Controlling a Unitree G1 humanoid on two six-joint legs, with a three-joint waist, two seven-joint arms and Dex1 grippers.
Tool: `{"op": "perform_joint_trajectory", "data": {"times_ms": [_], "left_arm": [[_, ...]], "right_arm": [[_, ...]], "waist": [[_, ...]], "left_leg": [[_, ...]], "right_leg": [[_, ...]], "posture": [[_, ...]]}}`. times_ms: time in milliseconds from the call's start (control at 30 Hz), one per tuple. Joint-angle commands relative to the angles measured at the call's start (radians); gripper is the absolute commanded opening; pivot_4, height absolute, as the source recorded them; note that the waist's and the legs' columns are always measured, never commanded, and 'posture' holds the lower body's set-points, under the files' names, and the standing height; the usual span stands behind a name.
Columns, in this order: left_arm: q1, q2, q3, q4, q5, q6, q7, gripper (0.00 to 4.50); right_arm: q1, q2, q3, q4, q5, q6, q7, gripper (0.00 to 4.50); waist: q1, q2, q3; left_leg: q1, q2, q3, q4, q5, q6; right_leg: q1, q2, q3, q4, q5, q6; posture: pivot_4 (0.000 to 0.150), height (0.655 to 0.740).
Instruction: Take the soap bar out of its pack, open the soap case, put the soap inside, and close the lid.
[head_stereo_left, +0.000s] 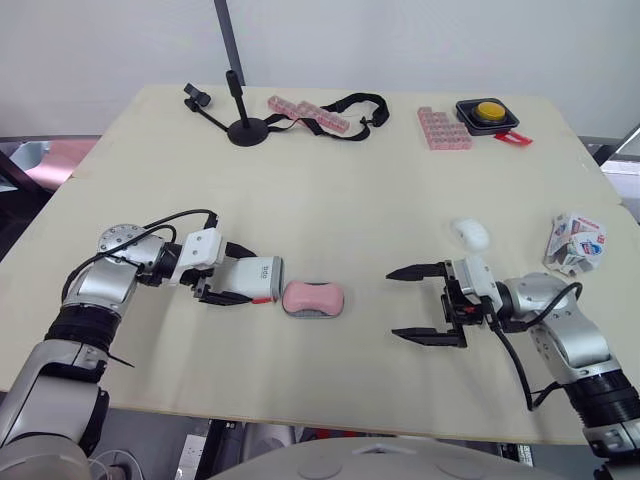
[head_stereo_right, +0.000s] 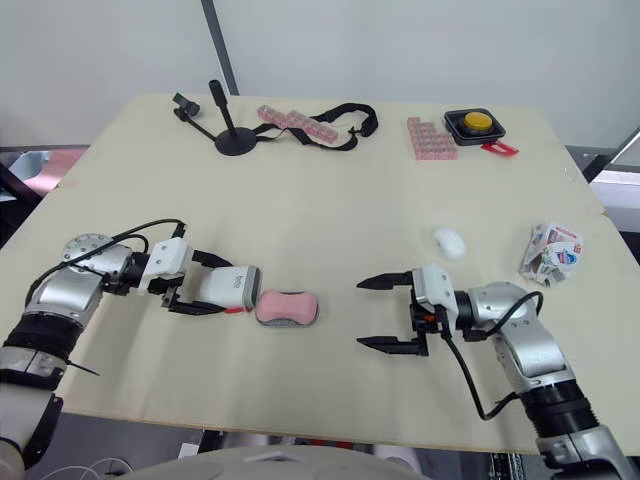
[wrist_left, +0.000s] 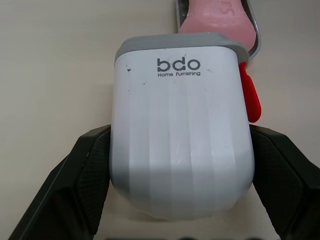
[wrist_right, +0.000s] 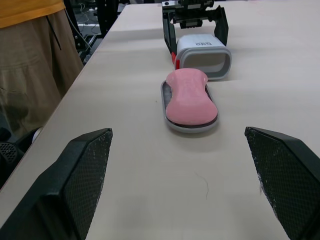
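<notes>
The pink soap bar (head_stereo_left: 314, 296) lies on the grey tray (wrist_right: 172, 125) of the soap case, at the table's front centre. The case's white cover (head_stereo_left: 255, 278) lies on its side just to the left, with its open mouth facing the tray. My left gripper (head_stereo_left: 240, 285) is shut on this cover, one black finger (wrist_left: 95, 165) on each flank. A red tab (wrist_left: 248, 95) sticks out at the cover's side. My right gripper (head_stereo_left: 395, 303) stands open and empty to the right of the soap, a hand's width away. The crumpled soap pack (head_stereo_left: 575, 243) lies at the right edge.
A small white oval object (head_stereo_left: 470, 234) lies just behind my right gripper. At the back are a black stand (head_stereo_left: 245, 128), a black strap (head_stereo_left: 355, 103), two pink pill boxes (head_stereo_left: 305, 112) (head_stereo_left: 443, 128) and a yellow button box (head_stereo_left: 487, 112). A person (wrist_right: 30, 60) stands beside the table.
</notes>
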Motion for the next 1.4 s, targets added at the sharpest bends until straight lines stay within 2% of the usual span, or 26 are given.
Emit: {"op": "perform_joint_trajectory", "data": {"times_ms": [33, 267, 633, 1233, 1267, 1300, 1400], "left_arm": [[0.021, 0.029, 0.026, -0.026, -0.013, -0.023, -0.022, 3.47], [0.074, 0.056, 0.029, -0.09, -0.029, -0.02, -0.032, 3.47], [0.141, 0.069, 0.033, -0.209, -0.058, 0.066, -0.008, 3.47], [0.168, 0.07, 0.045, -0.243, -0.055, 0.087, 0.025, 3.47], [0.167, 0.07, 0.045, -0.241, -0.054, 0.086, 0.027, 3.47], [0.167, 0.07, 0.044, -0.24, -0.053, 0.084, 0.028, 3.47], [0.166, 0.068, 0.043, -0.238, -0.051, 0.081, 0.032, 3.47]], "right_arm": [[-0.071, -0.018, 0.045, -0.108, -0.018, 0.119, -0.054, 4.5], [-0.2, 0.045, 0.21, -0.14, -0.15, 0.247, -0.172, 4.5], [-0.388, 0.188, 0.45, 0.001, -0.38, 0.312, -0.265, 4.5], [-0.408, 0.232, 0.487, 0.085, -0.445, 0.368, -0.265, 4.5], [-0.406, 0.231, 0.489, 0.088, -0.445, 0.37, -0.262, 4.1], [-0.405, 0.231, 0.49, 0.09, -0.444, 0.371, -0.261, 3.97], [-0.395, 0.231, 0.486, 0.088, -0.443, 0.373, -0.26, 3.03]], "waist": [[-0.002, 0.0, 0.0], [0.002, 0.0, 0.0], [-0.004, 0.0, 0.0], [-0.003, 0.0, 0.0], [-0.003, 0.0, 0.0], [-0.004, 0.0, 0.0], [-0.005, 0.0, 0.0]], "left_leg": [[0.0, 0.0, 0.0, 0.0, 0.0, -0.001], [0.0, 0.0, -0.001, 0.0, 0.001, -0.003], [0.0, 0.0, 0.0, 0.0, 0.002, -0.004], [0.0, 0.0, 0.0, -0.001, 0.002, -0.005], [0.0, 0.0, 0.0, -0.001, 0.002, -0.005], [0.0, 0.0, 0.0, -0.001, 0.002, -0.005], [0.001, 0.0, 0.0, -0.001, 0.003, -0.005]], "right_leg": [[0.0, 0.0, 0.0, 0.0, 0.0, 0.0], [0.0, 0.001, 0.0, 0.0, 0.0, 0.0], [-0.001, 0.001, 0.0, 0.001, 0.0, 0.0], [-0.001, 0.001, 0.0, 0.002, 0.0, 0.0], [-0.001, 0.001, 0.0, 0.002, 0.0, 0.0], [-0.001, 0.001, 0.0, 0.002, 0.0, 0.0], [-0.001, 0.001, 0.0, 0.002, 0.0, 0.0]], "posture": [[0.15, 0.7395], [0.15, 0.7395], [0.15, 0.7395], [0.15, 0.7395], [0.15, 0.7395], [0.15, 0.7395], [0.15, 0.7395]]}}
